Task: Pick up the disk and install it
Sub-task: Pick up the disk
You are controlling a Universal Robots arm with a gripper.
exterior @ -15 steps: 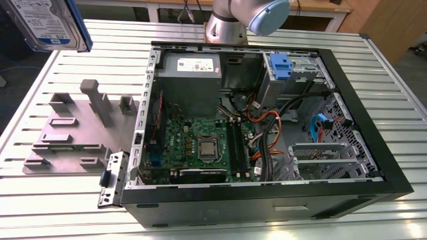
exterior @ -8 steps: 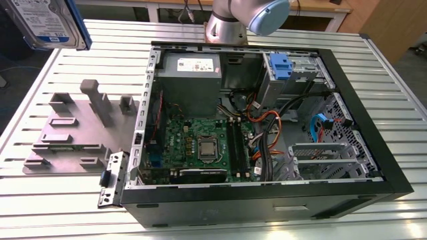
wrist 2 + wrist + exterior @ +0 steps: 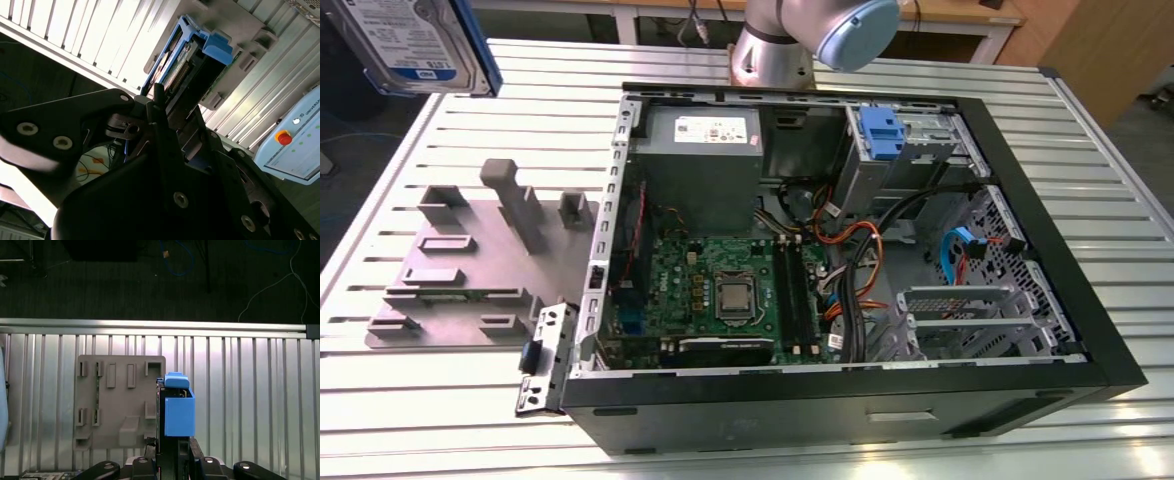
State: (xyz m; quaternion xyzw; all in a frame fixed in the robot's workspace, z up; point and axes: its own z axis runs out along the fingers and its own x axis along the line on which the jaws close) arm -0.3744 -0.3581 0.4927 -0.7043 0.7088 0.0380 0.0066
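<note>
Gripper with fingers closed on one end of the disk, which projects edge-on from between them, clear of the slatted table.

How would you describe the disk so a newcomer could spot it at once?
Start at the open computer case on the slatted table. In the exterior view the disk is up in the air at the upper left, beyond the grey plate. It is flat with a white-and-blue label and a blue frame, unlike the blue tab inside the case.
</note>
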